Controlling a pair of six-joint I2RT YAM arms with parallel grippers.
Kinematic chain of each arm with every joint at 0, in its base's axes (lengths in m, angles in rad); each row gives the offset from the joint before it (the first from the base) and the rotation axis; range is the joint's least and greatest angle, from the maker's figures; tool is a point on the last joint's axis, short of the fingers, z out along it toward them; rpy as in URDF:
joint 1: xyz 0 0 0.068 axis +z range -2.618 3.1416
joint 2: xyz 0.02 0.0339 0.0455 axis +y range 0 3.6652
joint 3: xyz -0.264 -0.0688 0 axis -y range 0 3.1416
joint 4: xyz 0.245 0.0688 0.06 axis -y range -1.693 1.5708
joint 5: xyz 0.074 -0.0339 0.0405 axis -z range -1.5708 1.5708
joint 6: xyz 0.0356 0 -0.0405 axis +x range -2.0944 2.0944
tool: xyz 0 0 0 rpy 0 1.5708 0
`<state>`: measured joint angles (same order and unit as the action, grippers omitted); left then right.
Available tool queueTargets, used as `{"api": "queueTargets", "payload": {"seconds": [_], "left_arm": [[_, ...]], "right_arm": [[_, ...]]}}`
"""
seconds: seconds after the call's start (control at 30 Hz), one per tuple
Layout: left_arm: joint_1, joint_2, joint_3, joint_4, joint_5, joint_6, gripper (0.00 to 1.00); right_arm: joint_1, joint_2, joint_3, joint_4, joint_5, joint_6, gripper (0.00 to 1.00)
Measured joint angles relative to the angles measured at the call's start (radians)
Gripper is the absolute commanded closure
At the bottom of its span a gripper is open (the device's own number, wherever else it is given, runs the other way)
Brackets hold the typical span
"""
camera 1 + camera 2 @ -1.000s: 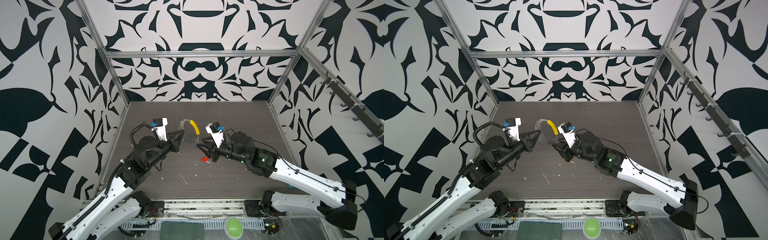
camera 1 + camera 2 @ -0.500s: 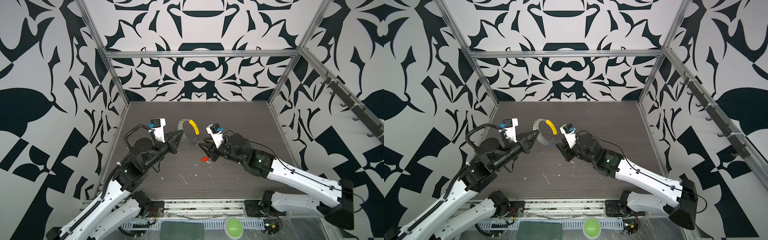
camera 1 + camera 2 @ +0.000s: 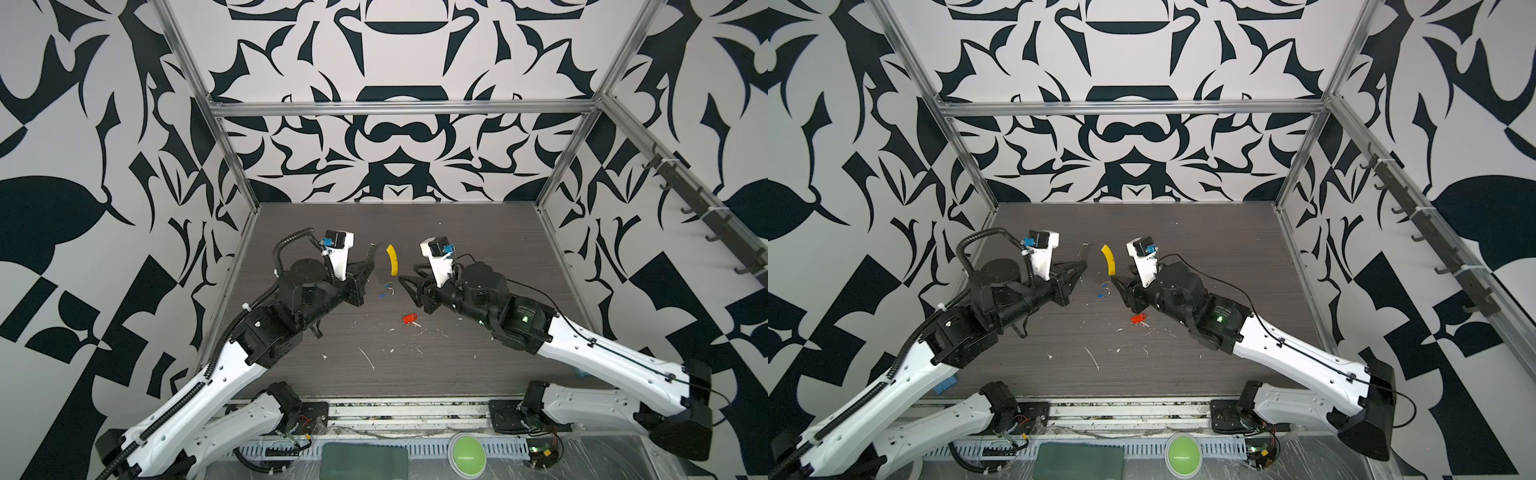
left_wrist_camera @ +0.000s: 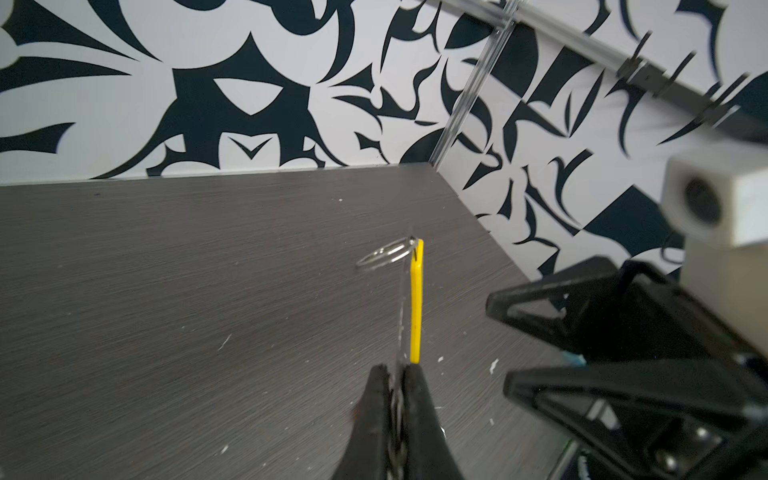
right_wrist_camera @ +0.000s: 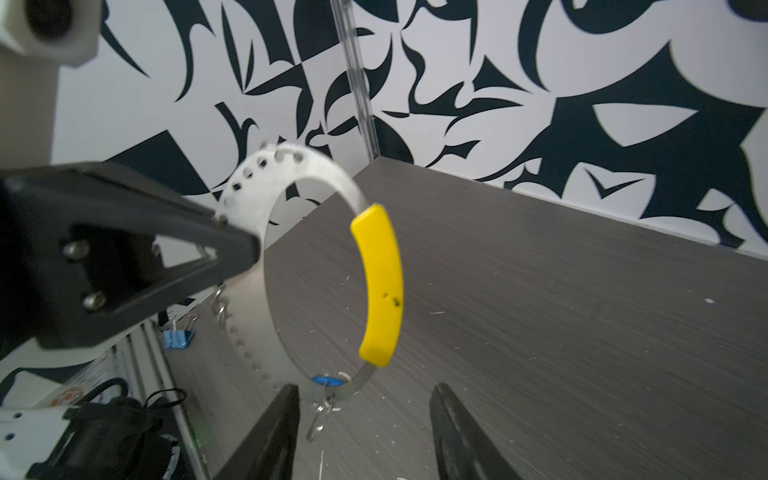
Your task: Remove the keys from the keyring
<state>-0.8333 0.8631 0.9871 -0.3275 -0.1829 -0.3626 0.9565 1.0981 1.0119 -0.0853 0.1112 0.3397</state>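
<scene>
Wider than a second ago, the right gripper (image 5: 365,399) has its fingers apart and empty. The blue key (image 5: 328,380) hangs just ahead of them from the lower end of the keyring (image 5: 291,166), so this arm is the nearer. The left gripper (image 4: 395,374) is clamped on the ring's bare band and holds it upright over mid-table (image 3: 498,232), with the yellow sleeve (image 5: 380,282) facing the right arm. The red key (image 3: 409,319) lies loose nearer the front edge.

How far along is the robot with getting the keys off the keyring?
About halfway. Done: the red key lies loose on the table. In hand: the left gripper is shut on the keyring, holding it up. Left: the blue key hangs on the ring, with the open right gripper beside it.
</scene>
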Motion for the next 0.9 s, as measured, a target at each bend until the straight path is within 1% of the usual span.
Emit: {"api": "queueTargets", "payload": {"seconds": [0.13, 0.2, 0.33, 0.5, 0.7, 0.8, 0.83, 0.9], "left_arm": [[-0.181, 0.085, 0.0, 0.006, -0.255, 0.107, 1.0], [-0.243, 0.145, 0.0, 0.019, -0.355, 0.159, 1.0], [-0.283, 0.229, 0.0, 0.032, -0.497, 0.237, 1.0], [-0.334, 0.259, 0.0, 0.089, -0.627, 0.339, 1.0], [-0.406, 0.301, -0.002, 0.179, -0.722, 0.463, 1.0], [-0.42, 0.325, -0.003, 0.208, -0.768, 0.491, 1.0], [-0.423, 0.331, -0.005, 0.218, -0.784, 0.499, 1.0], [-0.428, 0.341, -0.007, 0.238, -0.815, 0.518, 1.0]], "right_arm": [[-0.052, 0.008, 0.015, 0.0, -0.001, 0.132, 0.44], [-0.063, 0.019, 0.033, 0.002, -0.002, 0.19, 0.44], [-0.063, 0.025, 0.042, 0.021, -0.005, 0.311, 0.44], [-0.063, 0.036, 0.042, 0.049, -0.031, 0.433, 0.44], [-0.063, 0.086, 0.038, 0.071, -0.063, 0.54, 0.44], [-0.066, 0.088, 0.026, 0.074, -0.063, 0.58, 0.45], [-0.067, 0.088, 0.023, 0.076, -0.063, 0.592, 0.45], [-0.067, 0.088, 0.015, 0.076, -0.066, 0.62, 0.5]]}}
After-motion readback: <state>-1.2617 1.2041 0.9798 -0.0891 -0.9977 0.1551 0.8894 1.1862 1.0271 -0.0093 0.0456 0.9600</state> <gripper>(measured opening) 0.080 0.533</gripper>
